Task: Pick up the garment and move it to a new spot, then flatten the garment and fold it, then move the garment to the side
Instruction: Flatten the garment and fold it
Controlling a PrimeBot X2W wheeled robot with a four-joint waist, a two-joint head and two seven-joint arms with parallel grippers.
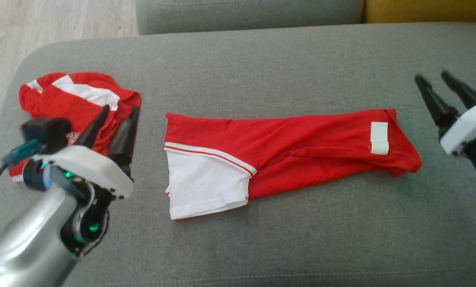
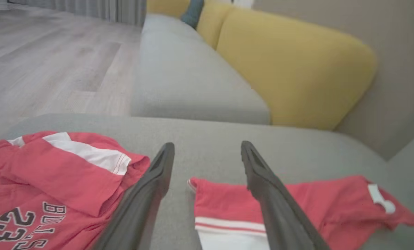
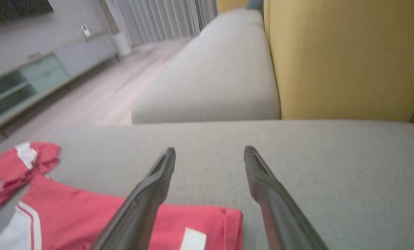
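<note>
The red shirt (image 1: 293, 147) lies folded into a long strip, flat on the grey seat cushion (image 1: 261, 59) that spreads wide around it. A yellow backrest (image 2: 297, 69) stands well beyond the shirt. The shirt's white sleeve (image 1: 202, 183) is at its left end. Just off that end, apart from the shirt, a crumpled red jersey (image 1: 74, 99) printed with 23 sits in a heap. The left gripper (image 1: 121, 107) hangs above the gap between jersey and shirt, fingers spread apart and holding nothing. The right gripper (image 1: 432, 75) hovers past the shirt's right end, fingers likewise apart and empty. A small white label (image 1: 379, 137) shows near the shirt's right end.
</note>
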